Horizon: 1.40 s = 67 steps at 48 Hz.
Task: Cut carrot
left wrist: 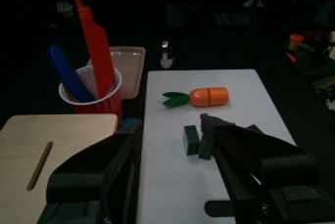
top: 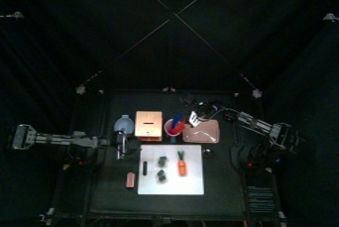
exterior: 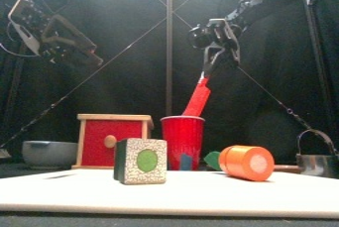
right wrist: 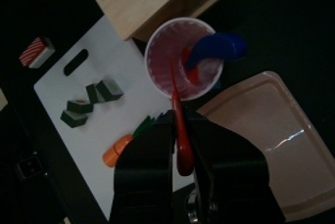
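At the front of the table (exterior: 265, 199), a green-faced block (exterior: 142, 161) is standing on the white board (exterior: 169, 191), and just to its right the carrot (exterior: 247, 162) is lying on its side on the same board, its green top beside it. From above, the carrot (top: 183, 169) is sitting near the board's (top: 196, 181) front half, with dark blocks (top: 161, 161) lying close to its left and a small reddish bar (top: 130, 178) off the board's left edge.

Behind the board a red cup (exterior: 183, 143) is standing, with a wooden box (exterior: 111, 140) to its left and a grey bowl (exterior: 50, 153) further left. A metal pot (exterior: 315, 164) is sitting at the right edge.

Above the cup, the right hand (exterior: 212, 60) is gripping the handle of a red knife (exterior: 199, 95), whose blade is pointing down into the cup. The right wrist view is showing the knife (right wrist: 185, 120) clamped between the jaws, the cup (right wrist: 181, 55) holding a blue tool (right wrist: 217, 48), and the carrot (right wrist: 120, 146) lying beside the jaws.

The left hand (left wrist: 170, 164) is hanging spread wide, holding nothing, over the board's left side, with the carrot (left wrist: 210, 96) lying ahead of it.
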Motion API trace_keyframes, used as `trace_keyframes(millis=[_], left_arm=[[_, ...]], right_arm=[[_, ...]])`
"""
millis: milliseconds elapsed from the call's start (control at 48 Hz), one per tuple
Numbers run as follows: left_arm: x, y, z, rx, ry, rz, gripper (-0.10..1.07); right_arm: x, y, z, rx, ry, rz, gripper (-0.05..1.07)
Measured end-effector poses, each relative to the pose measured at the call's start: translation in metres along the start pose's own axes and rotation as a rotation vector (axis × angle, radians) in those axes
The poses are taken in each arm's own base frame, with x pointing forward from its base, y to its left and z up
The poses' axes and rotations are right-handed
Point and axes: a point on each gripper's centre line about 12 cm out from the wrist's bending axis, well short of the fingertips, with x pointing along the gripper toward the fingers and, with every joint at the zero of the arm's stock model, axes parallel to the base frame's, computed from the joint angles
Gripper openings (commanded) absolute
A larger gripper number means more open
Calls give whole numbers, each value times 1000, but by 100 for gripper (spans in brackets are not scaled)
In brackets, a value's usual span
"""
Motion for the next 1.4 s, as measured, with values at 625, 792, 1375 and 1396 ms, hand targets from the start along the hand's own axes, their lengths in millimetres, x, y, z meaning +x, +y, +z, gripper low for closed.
trace_keyframes(millis=[625, 792, 1375, 1396], left_arm=[[23, 8, 11, -2, -6, 23, 87], [43, 9, 11, 12, 28, 15, 87], [118, -17, 11, 42, 36, -87, 89], [118, -18, 12, 40, 35, -91, 89]], right_arm=[[-38, 54, -96, -312, -452, 118, 44], [-29, 72, -117, -415, -549, 189, 44], [-6, 88, -130, -457, -555, 245, 44], [-6, 88, -131, -457, -554, 245, 44]])
